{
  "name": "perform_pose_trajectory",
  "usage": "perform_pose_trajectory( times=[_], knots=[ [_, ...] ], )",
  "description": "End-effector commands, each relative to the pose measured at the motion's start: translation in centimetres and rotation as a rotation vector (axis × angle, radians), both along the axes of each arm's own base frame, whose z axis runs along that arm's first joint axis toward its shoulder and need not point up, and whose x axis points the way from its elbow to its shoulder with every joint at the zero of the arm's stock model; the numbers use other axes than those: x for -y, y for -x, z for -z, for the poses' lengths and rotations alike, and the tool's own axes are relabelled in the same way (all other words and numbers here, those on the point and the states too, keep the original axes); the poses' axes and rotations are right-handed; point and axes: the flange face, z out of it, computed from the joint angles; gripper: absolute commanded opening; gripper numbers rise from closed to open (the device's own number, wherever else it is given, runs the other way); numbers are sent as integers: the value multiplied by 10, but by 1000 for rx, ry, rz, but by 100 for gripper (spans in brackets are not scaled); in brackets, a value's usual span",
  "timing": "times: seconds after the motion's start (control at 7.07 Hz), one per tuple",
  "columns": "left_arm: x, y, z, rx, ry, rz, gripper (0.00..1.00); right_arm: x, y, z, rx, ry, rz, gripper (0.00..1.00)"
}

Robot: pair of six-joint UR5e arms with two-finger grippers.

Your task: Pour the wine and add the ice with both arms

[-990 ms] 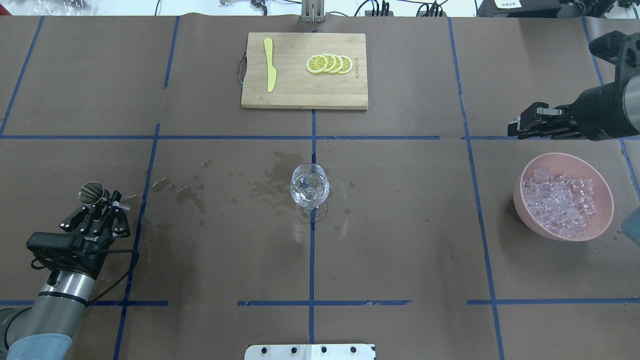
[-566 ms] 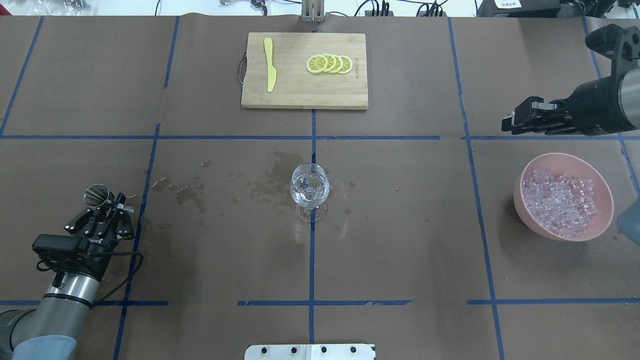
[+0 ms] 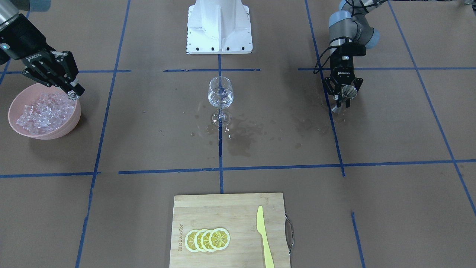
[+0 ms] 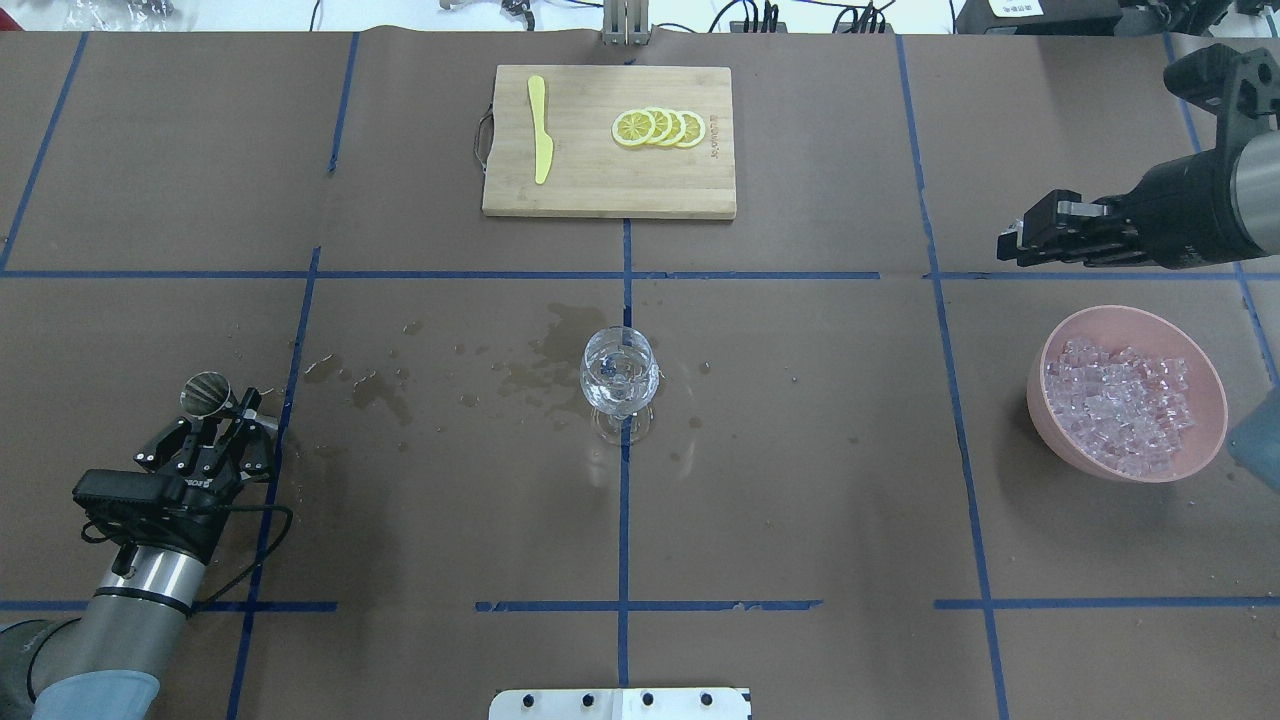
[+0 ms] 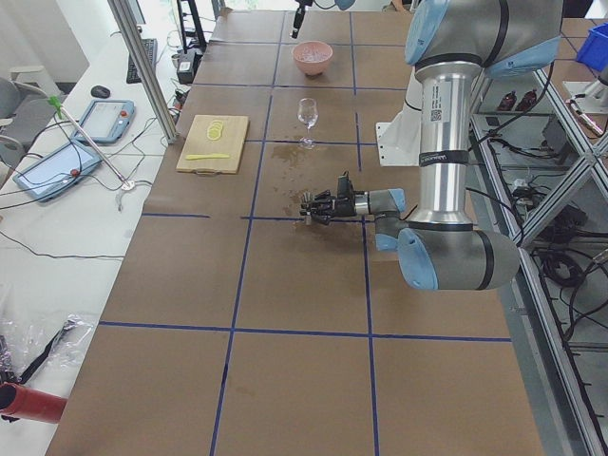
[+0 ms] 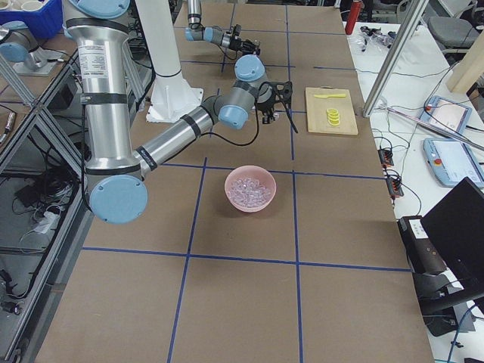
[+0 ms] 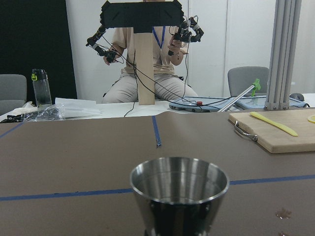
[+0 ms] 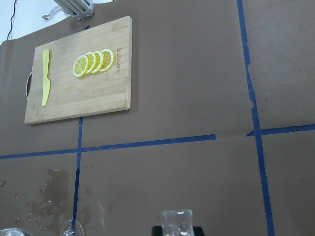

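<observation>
Now, right gripper (image 3: 73,92): jaws pinching one ice cube (image 8: 176,220), well apart on the wine glass's (image 3: 220,93) right.
left gripper (image 4: 228,408): jaws pinching metal cup (image 4: 204,392).

A robotics lab: a counter (image 4: 800,500) under brown paper gridded with blue tape (image 4: 623,520), teach pendants (image 5: 103,121), aluminium posts (image 5: 144,71), a person (image 7: 170,73) holding control handles (image 7: 184,34).

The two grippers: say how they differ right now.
The left gripper grips a metal cup; the right gripper pinches a clear ice cube. The left gripper sits low at the table; the right gripper hangs raised beside the pink bowl. Both are shut on something.
</observation>
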Motion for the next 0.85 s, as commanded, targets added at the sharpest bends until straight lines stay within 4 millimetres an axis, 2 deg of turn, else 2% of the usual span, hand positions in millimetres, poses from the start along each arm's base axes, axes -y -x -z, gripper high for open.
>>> perform_pose_trajectory(
  times=[0.0,0.42,0.57,0.71],
  knots=[
    [0,0,-1,1,1,-2,39,0,0,2,2,-4,0,0],
    [0,-1,-1,2,3,-6,47,-1,4,3,8,9,0,0],
    [0,-1,-1,4,3,-6,77,-2,5,3,8,9,3,0],
    [-1,-1,-2,2,9,-20,100,-3,7,4,8,7,5,0]
  ],
)
